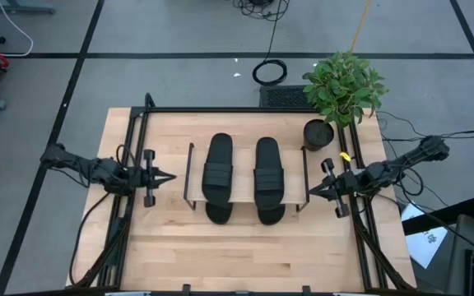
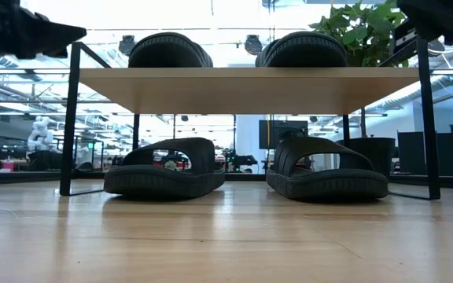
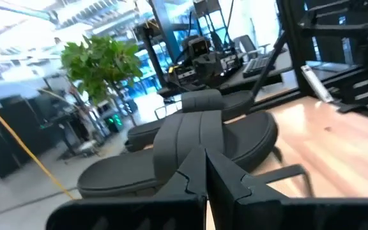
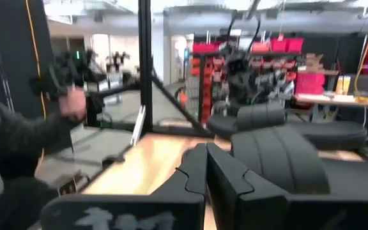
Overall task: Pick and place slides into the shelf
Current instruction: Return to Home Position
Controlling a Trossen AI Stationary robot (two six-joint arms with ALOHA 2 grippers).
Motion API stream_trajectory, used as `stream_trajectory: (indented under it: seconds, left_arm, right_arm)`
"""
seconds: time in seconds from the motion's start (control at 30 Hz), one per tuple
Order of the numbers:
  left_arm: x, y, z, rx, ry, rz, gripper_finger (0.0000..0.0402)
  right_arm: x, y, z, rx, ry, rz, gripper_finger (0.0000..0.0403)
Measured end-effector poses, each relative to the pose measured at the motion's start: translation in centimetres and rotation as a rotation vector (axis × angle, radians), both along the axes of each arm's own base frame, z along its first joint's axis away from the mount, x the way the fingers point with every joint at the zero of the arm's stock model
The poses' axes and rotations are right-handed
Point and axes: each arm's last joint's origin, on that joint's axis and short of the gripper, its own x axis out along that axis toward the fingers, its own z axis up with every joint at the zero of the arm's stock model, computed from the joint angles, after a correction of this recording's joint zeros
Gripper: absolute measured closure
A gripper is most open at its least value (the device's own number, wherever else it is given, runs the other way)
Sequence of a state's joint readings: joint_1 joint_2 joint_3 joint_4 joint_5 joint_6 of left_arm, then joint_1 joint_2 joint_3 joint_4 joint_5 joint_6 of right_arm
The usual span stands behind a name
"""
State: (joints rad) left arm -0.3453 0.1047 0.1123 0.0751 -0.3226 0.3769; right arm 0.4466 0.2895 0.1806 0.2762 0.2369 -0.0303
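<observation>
The shelf (image 1: 243, 177) stands mid-table, a light wood plank (image 2: 250, 88) on thin black wire side frames. Two black slides (image 1: 218, 163) (image 1: 269, 167) lie side by side on the plank. Two more slides (image 2: 163, 177) (image 2: 329, 177) rest with their soles on the table under it, their near ends (image 1: 218, 212) (image 1: 271, 215) poking out. My left gripper (image 1: 171, 177) hovers left of the shelf, shut, pointing at it. My right gripper (image 1: 309, 191) hovers right of the shelf, also shut. Each wrist view shows shut fingers (image 3: 204, 185) (image 4: 206, 179) before the upper slides.
A potted plant (image 1: 344, 86) in a dark pot (image 1: 318, 131) stands at the table's far right corner, close to my right arm. Black frame rails (image 1: 220, 109) run along the table's edges. A person's grey sleeve (image 4: 11, 147) shows beyond the table. Bare wood (image 1: 245, 255) lies near the front edge.
</observation>
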Motion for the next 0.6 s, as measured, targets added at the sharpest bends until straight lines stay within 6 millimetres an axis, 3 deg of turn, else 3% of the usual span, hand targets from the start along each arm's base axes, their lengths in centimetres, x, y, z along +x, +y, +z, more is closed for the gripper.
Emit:
stream_trajectory:
  seconds: [0.3,0.6]
  left_arm:
    - [0.1,0.5,-0.3,0.089,0.011,0.021,0.0402]
    - [-0.5,0.8,-1.1,0.022,0.096,-0.015,0.0402]
  right_arm:
    - [-0.6,-0.3,-0.7,-0.027,-0.040,0.002,0.0403]
    - [-0.6,-0.1,-0.9,0.008,-0.041,0.060,0.0403]
